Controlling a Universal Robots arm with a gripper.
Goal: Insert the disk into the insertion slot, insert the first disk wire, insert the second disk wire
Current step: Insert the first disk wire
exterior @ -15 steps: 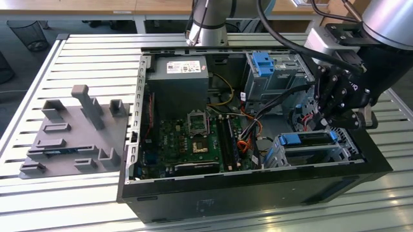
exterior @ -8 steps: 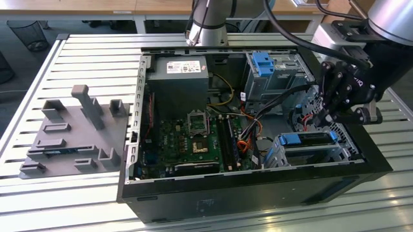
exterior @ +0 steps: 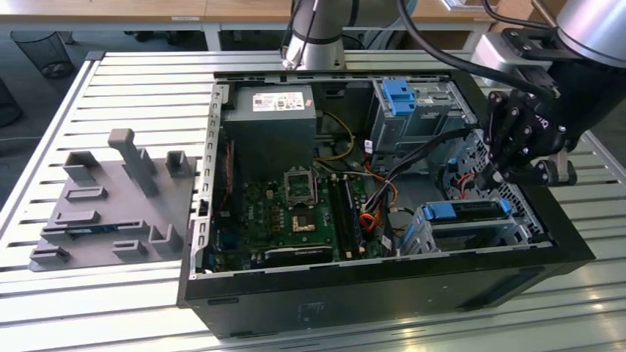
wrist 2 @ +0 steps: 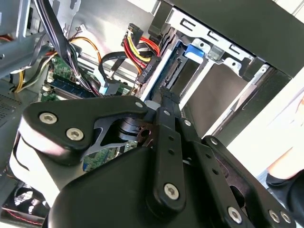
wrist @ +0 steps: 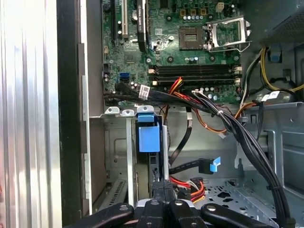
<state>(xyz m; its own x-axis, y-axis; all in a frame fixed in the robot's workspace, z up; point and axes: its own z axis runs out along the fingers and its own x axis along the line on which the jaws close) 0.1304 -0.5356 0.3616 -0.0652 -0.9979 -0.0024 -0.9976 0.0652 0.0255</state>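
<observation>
At the exterior view's right, the gripper [exterior: 497,176] hangs with jaws clenched together over the disk [exterior: 468,211], seated in the insertion slot [exterior: 418,233]; whether they pinch anything is hidden.

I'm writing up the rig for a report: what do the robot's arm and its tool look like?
The arm is a silver-grey tube with rounded grey joint housings, and black cables loop beside it. The tool is matte black, built of flat linked bars pinned with silver screws, narrowing to slim fingers.
</observation>
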